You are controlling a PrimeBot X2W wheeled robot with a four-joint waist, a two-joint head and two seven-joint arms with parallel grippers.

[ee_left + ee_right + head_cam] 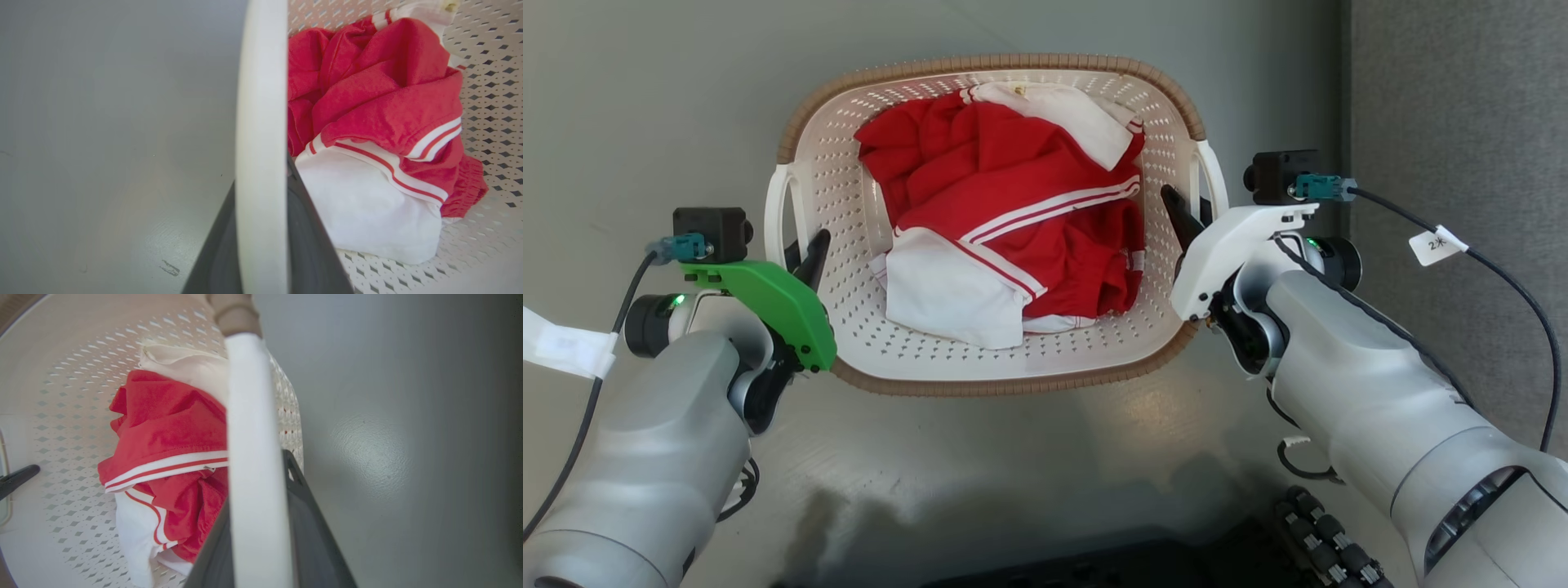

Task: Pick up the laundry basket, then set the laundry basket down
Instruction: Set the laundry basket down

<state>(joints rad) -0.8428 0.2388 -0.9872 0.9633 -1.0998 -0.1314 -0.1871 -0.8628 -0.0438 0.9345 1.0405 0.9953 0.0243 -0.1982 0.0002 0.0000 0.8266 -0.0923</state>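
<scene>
The laundry basket [849, 327] sits straight in front of the robot, over the pale grey floor [1013, 474], its long side running across between the two arms. I cannot tell whether it rests on the floor or hangs just clear of it. Its brown woven-look rim [1013, 384] runs round the near and far edges. A crumpled red sports garment with white stripes and white panels [1013, 212] lies heaped inside.

The left gripper [800, 253] is clamped on the basket's left handle [774, 208]. One dark finger is inside the perforated wall, and in the left wrist view the white band [261, 122] runs up between both fingers, pressed close on either side. The right gripper [1192, 220] grips the right handle [1215, 184] the same way, and the right wrist view shows that band [253, 437] squeezed between its fingers.
</scene>
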